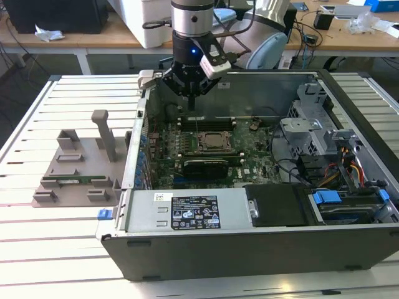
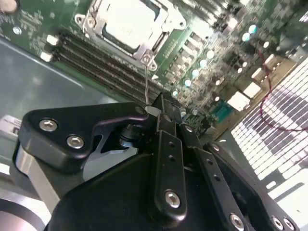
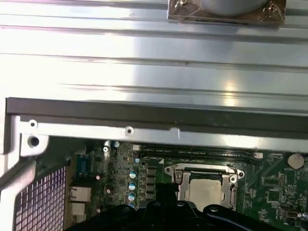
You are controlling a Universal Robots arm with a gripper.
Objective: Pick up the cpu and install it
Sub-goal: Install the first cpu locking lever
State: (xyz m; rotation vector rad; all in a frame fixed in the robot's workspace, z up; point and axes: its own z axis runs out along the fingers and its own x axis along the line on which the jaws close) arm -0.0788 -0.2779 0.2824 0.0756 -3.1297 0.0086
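One open computer case [image 1: 262, 249] lies on the desk [image 1: 56, 261] in the exterior view, cpu [image 1: 214, 142] flat in its socket, gripper [image 1: 191, 93] above. Second wrist view: gripper [image 2: 166, 113] narrow, holding nothing, cpu [image 2: 129, 21] seated face-up. First wrist view: cpu [image 3: 205, 189] square in socket frame.

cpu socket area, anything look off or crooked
A thin metal lever stands up at the socket's corner, not latched down. The cpu lies flat and square inside its socket frame in both wrist views, with the memory slots beside it straight and bare. The gripper hangs above the board near the case's back wall, touching nothing.
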